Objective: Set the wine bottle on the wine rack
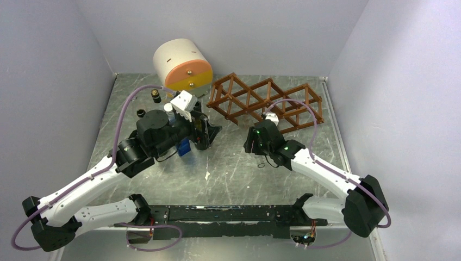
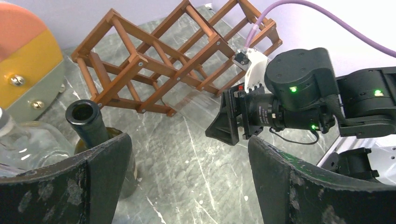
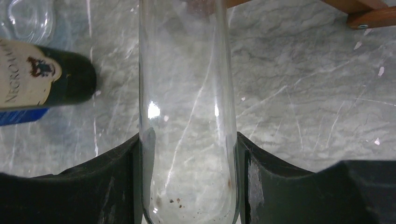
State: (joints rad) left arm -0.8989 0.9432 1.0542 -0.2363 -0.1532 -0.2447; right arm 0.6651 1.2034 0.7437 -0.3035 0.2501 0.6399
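The dark green wine bottle stands on the table with its open mouth up, and its cream label shows in the right wrist view. My left gripper is open and empty, with the bottle just behind its left finger, not between the jaws. In the top view the left gripper is left of centre. The reddish-brown wine rack lies at the back right. My right gripper is shut on a clear glass vessel, in front of the rack.
A round cream-and-orange drawer unit stands at the back left. A clear glass bottle stands beside the wine bottle. A blue item lies by the left arm. Two small dark caps sit near the left wall.
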